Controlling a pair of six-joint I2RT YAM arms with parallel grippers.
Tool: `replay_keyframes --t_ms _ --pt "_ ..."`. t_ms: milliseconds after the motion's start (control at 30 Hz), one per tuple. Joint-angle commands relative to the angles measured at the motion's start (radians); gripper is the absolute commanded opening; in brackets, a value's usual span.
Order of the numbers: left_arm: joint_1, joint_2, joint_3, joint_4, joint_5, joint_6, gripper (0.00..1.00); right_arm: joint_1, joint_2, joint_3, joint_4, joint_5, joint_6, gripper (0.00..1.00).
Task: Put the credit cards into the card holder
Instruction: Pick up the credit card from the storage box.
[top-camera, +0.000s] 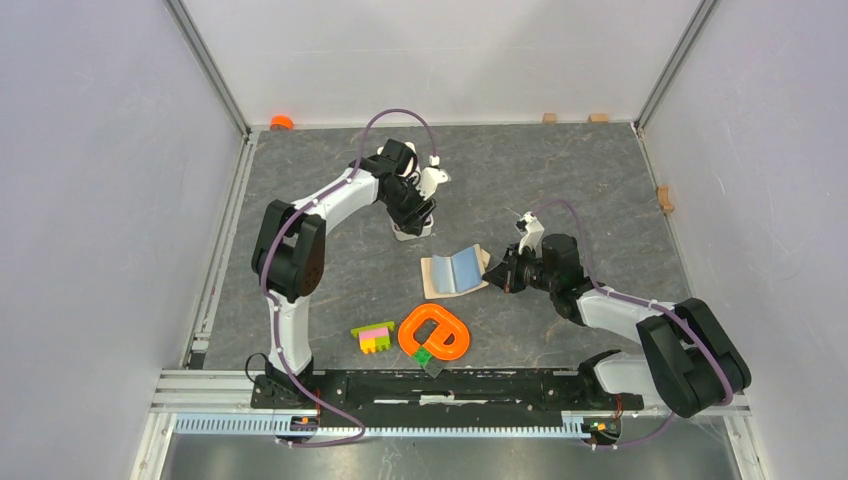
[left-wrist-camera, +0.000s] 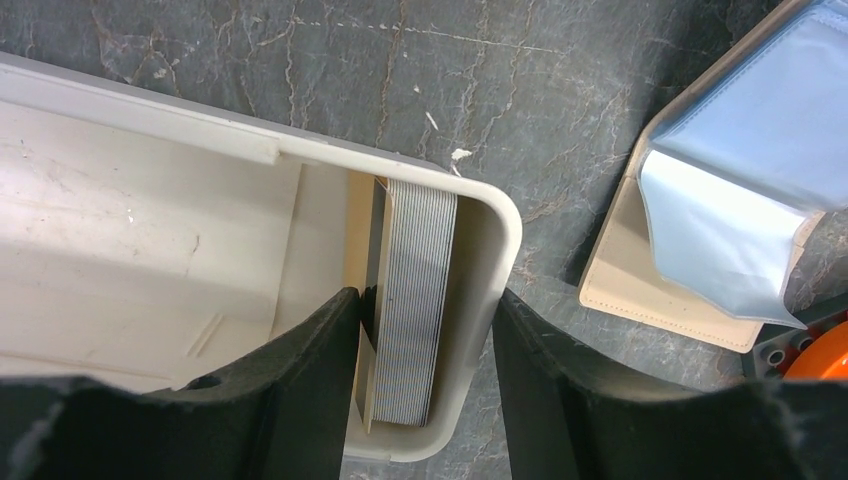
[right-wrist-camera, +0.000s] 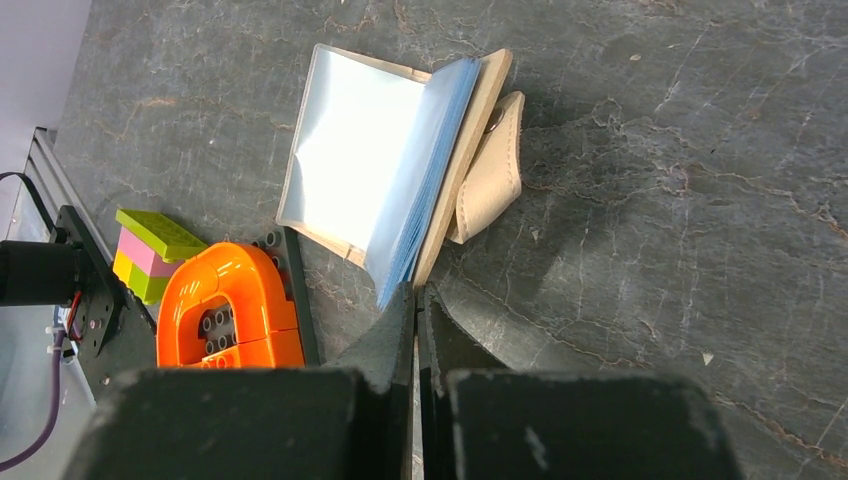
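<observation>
Right jaws shut, tips at the edge of the open card holder (top-camera: 455, 272), which lies mid-bench w/ blue sleeves up. Left jaws apart, astride the credit cards (left-wrist-camera: 410, 300) standing on edge in the white tray (left-wrist-camera: 300, 150) end, one side outside the tray wall. Best shift inward so only cards get pinched, then lift straight. Bench (top-camera: 560, 180): dark veined stone. Pale panel walls (top-camera: 90, 200) round it.
</observation>
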Motion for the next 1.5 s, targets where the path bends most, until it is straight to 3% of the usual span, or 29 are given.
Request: replay_keyframes --t_ms 0,200,400,567,667,1000,1233,1467 --pt "-0.002 -0.040 0.051 -0.031 0.026 -0.046 0.56 -0.006 -0.018 0.000 0.040 -0.015 -0.013 0.00" --pt "-0.002 -0.052 0.053 -0.036 0.026 -0.057 0.56 -0.008 -0.018 0.000 0.039 -0.018 -0.014 0.00" --pt "-0.002 -0.049 0.075 -0.059 0.026 -0.066 0.46 -0.009 -0.019 0.000 0.036 -0.019 -0.014 0.00" --pt "-0.002 -0.056 0.074 -0.060 0.029 -0.074 0.54 -0.011 -0.018 0.002 0.035 -0.022 -0.016 0.00" --pt "-0.002 -0.039 0.078 -0.065 0.034 -0.078 0.54 -0.012 -0.013 0.004 0.035 -0.025 -0.015 0.00" --pt "0.000 -0.008 0.108 -0.094 0.053 -0.093 0.36 -0.012 -0.011 0.004 0.035 -0.028 -0.016 0.00" --pt "0.007 -0.005 0.114 -0.102 0.060 -0.100 0.34 -0.011 -0.009 0.005 0.035 -0.031 -0.017 0.00" --pt "0.024 0.035 0.146 -0.135 0.103 -0.111 0.39 -0.011 -0.005 0.005 0.035 -0.032 -0.018 0.00"
